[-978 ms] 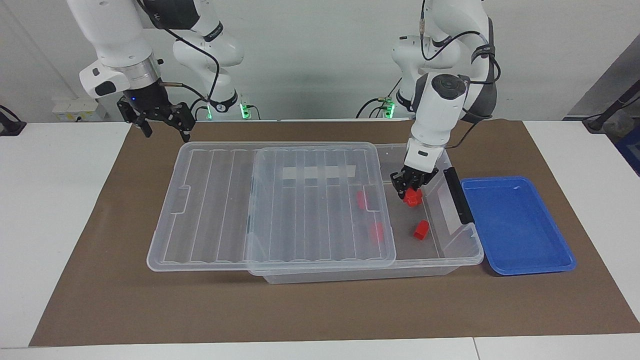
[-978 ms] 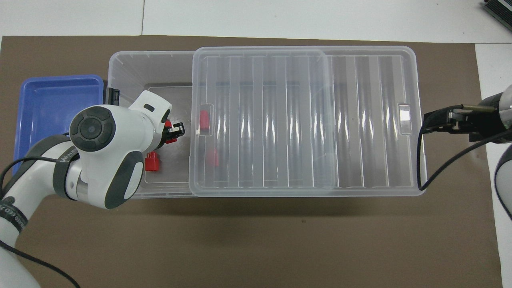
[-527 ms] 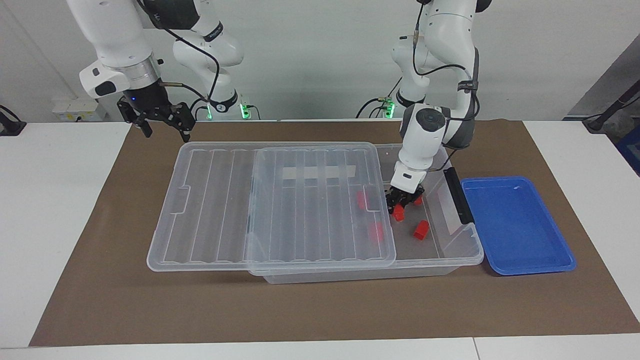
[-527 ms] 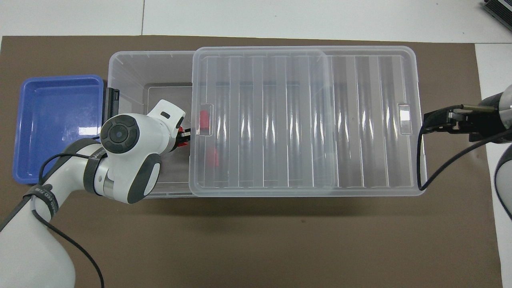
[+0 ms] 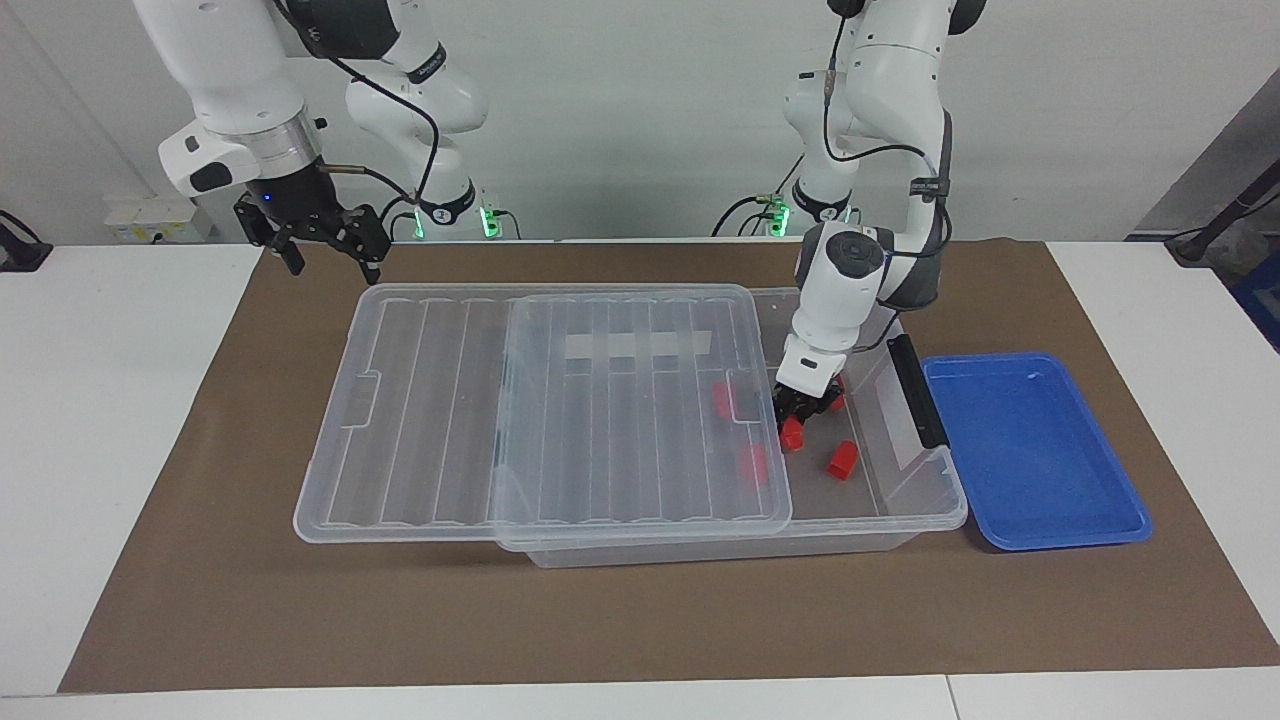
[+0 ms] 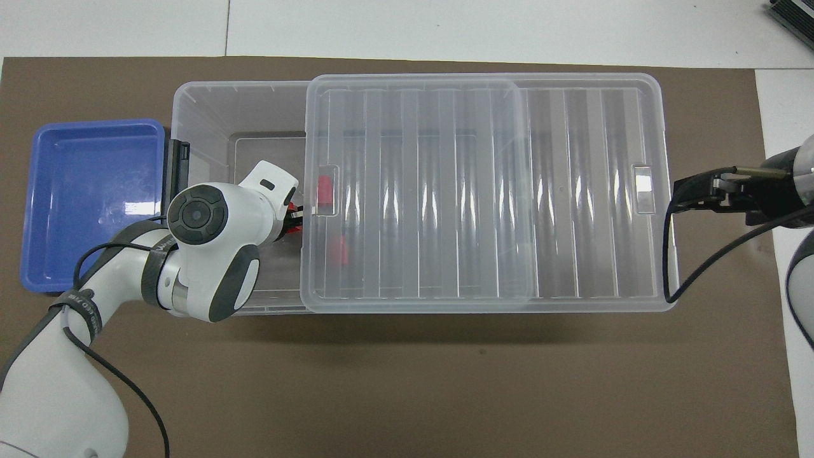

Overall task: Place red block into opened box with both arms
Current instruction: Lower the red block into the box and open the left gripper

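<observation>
Two white robot arms work at a bench covered by a brown mat; a large clear box (image 5: 905, 505) lies along it, its ribbed lid (image 5: 540, 400) slid toward the right arm's end so that only the part by the black handle (image 5: 915, 390) is uncovered.

The left hand (image 5: 795, 425) is down inside that uncovered part, just beside the lid's edge, its fingers clamped on a red block (image 5: 792, 434); the block sits low, near the box floor, and whether it touches the floor cannot be told.

The block looks small, light, stiff and smooth, so it likely needs only a modest pinch across two flat sides and could slip if gripped on a corner; it should not break if dropped.

Another block (image 5: 842, 459) lies loose on the box floor close by, farther from the robots; two more (image 5: 722, 398) (image 5: 753, 464) show through the lid, under it; a sliver of red beside the wrist may be yet another.

The lid's edge and the handle wall hem the hand in, leaving a narrow gap to lift out through; the loose block could be knocked.

A blue tray (image 5: 1040, 535) sits just beside the handle end, nothing seen in it.

The right hand (image 5: 325, 240) waits in the air over the mat by the lid's corner at the right arm's end, fingers apart, holding nothing.
</observation>
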